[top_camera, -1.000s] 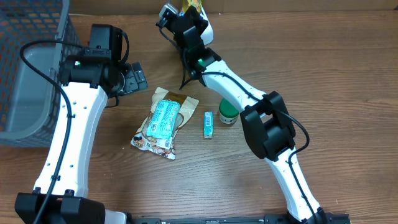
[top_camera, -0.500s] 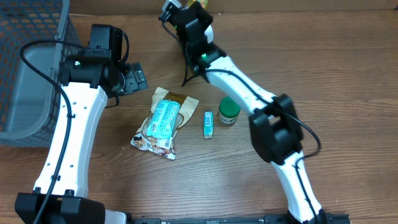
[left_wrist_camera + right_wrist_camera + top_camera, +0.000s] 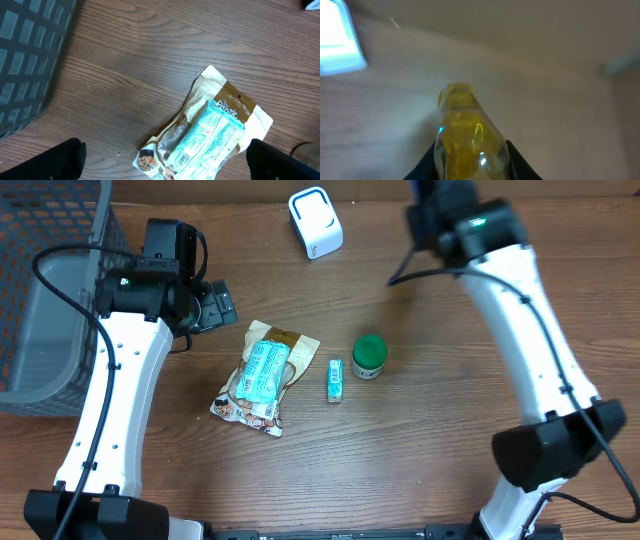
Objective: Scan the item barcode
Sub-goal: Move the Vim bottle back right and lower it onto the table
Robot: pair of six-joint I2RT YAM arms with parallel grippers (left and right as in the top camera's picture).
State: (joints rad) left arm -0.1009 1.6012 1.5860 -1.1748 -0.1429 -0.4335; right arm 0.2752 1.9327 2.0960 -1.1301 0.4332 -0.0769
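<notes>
1. Overhead view: the right arm (image 3: 520,310) reaches to the far edge of the desk (image 3: 400,470), right of the middle. Its wrist runs out of the picture there, so its fingers cannot be seen from above.
2. Right wrist view: the right fingers (image 3: 426,167) pinch a glossy yellow item (image 3: 467,132), with one dark finger on each side of it. This picture is blurred, and no barcode can be made out on the item.
3. The white scanner (image 3: 315,222) stands at the far edge of the desk, left of the right arm and well apart from it. In the right wrist view it is a pale blur in the upper left corner, apart from the yellow item.
4. The left fingers (image 3: 50,162) are spread wide with nothing between them. They hang over the left part of the desk, near the grey basket (image 3: 45,300).
5. A brown and teal snack pouch (image 3: 220,125) lies flat on the desk under the left wrist camera.
6. To the right of the pouch, near the middle of the desk, are a small teal pack (image 3: 335,380) and a green-lidded jar (image 3: 368,357), just beside each other.
</notes>
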